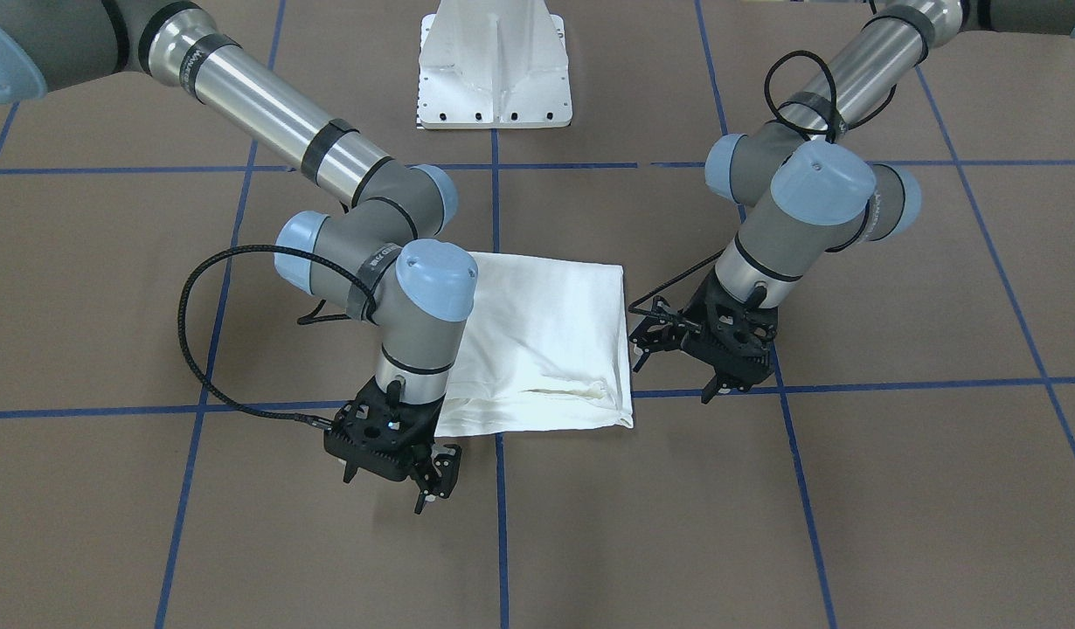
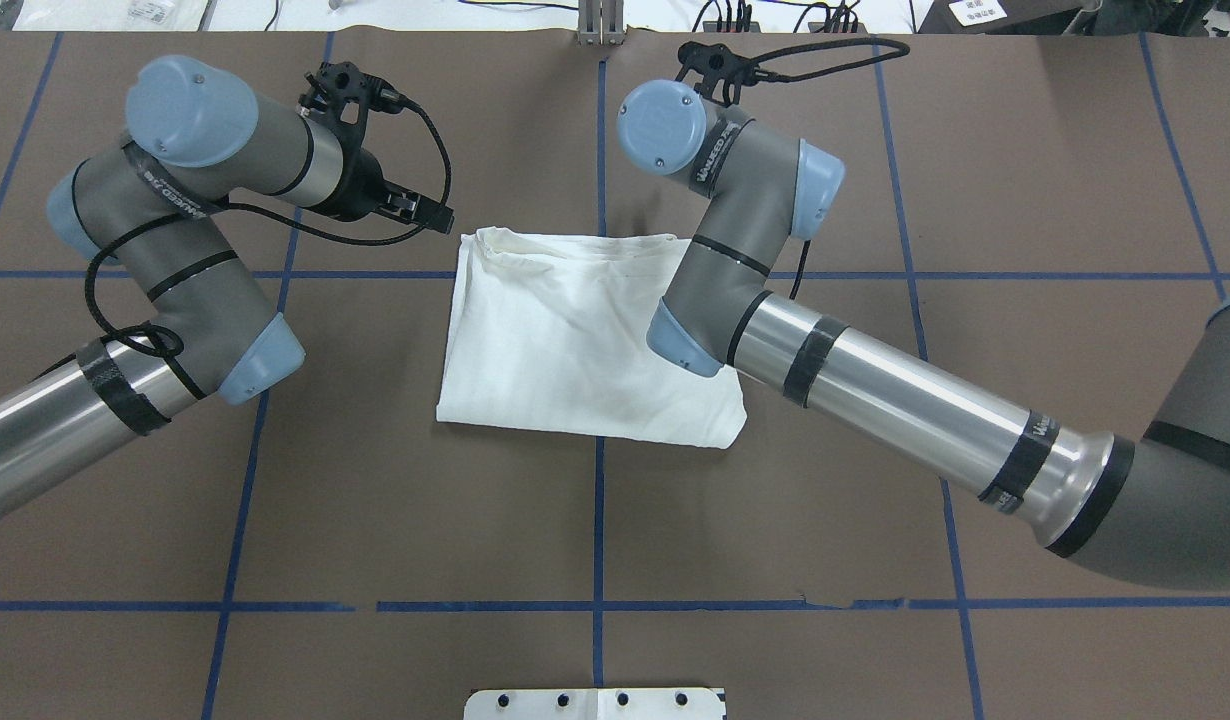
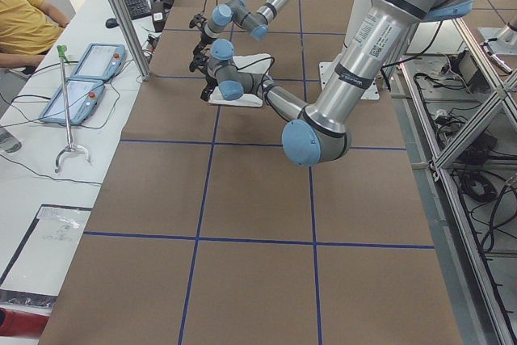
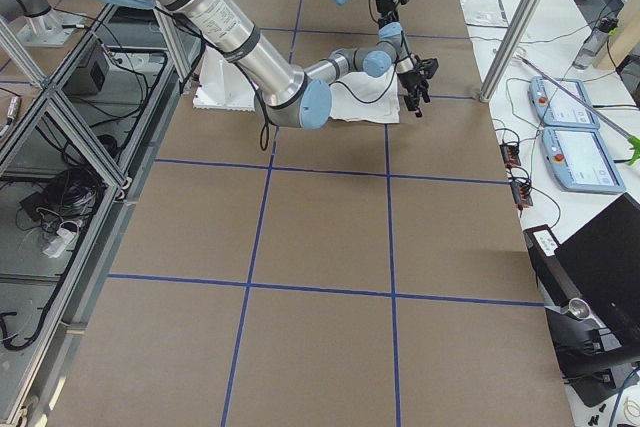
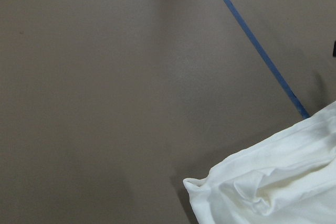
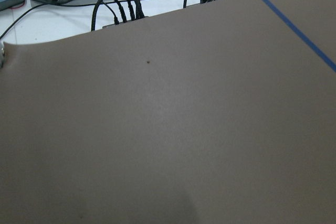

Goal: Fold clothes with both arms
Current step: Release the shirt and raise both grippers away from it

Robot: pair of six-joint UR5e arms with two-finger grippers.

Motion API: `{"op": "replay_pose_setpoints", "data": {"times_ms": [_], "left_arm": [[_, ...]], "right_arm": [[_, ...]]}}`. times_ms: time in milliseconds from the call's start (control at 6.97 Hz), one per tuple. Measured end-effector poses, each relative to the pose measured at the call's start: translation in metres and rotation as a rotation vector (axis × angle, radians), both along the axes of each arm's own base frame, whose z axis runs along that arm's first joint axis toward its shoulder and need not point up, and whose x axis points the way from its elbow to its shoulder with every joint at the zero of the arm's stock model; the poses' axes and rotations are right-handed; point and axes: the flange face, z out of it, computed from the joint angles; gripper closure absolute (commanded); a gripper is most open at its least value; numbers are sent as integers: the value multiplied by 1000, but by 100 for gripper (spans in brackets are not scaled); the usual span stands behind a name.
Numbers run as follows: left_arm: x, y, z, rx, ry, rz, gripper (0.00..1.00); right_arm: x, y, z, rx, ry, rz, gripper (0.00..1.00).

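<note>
The clothes are one white shirt, plain side up, folded into a rough rectangle on the brown table; it also shows in the overhead view. My left gripper hovers just off the shirt's side edge, open and empty. The overhead view puts the left gripper beside the shirt's far corner. My right gripper hangs over the table just past the shirt's opposite far corner, open and empty. A rumpled shirt corner fills the lower right of the left wrist view. The right wrist view shows mostly bare table.
The white pedestal base stands behind the shirt. Blue tape lines grid the brown table. Teach pendants and cables lie on a white bench past the far edge, where a person in yellow sits.
</note>
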Motion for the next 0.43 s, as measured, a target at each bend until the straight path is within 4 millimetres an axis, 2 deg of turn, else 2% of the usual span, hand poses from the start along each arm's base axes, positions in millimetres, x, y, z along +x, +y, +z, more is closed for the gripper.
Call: {"op": "replay_pose_setpoints", "data": {"times_ms": [143,430], "left_arm": [[10,7,-5,-33,15,-8,0],[63,44,-9,-68,14,-25,0]], "right_arm": [[17,-9,-12,-5,-31,-31,0],[38,-3,-25,3,-91,-95,0]]}}
